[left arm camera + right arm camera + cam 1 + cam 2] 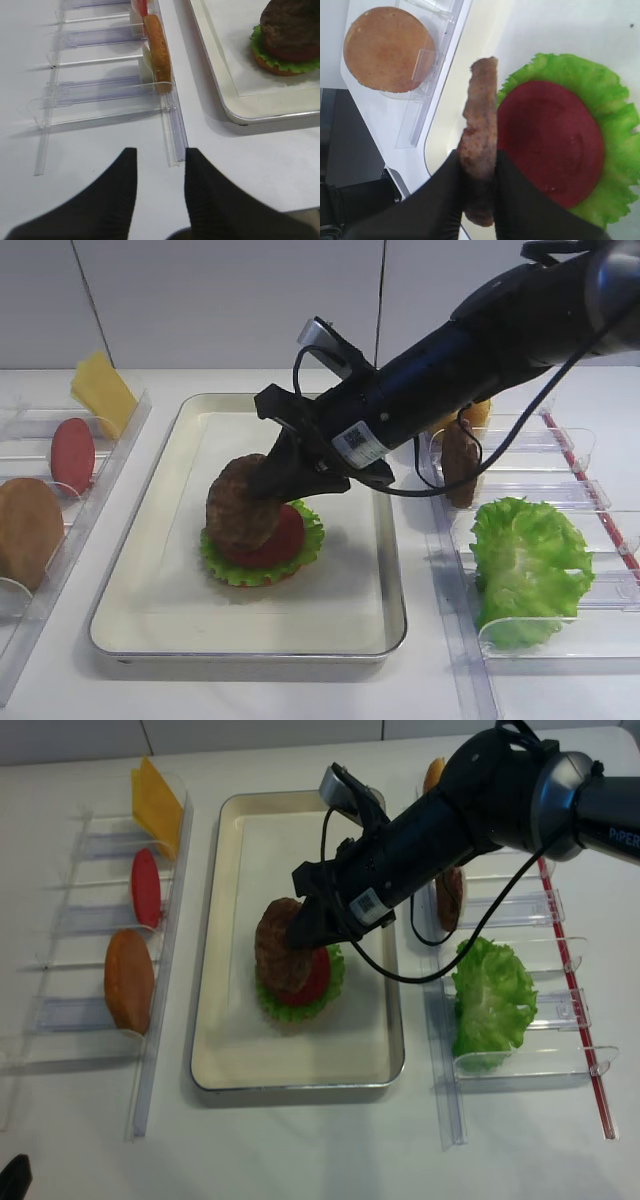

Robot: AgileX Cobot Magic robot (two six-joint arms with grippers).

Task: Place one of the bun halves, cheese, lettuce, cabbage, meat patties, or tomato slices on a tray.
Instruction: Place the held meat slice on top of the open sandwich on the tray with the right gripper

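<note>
My right gripper is shut on a dark, rough meat patty, which it holds tilted on edge. The patty hangs just over the left side of a red tomato slice lying on a green lettuce leaf. That stack rests on a tan bun half in the middle of the metal tray. My left gripper stands open and empty over the bare table, at the near end of the left rack.
The clear left rack holds a cheese slice, a tomato slice and a bun half. The right rack holds lettuce, a second patty and a bun half.
</note>
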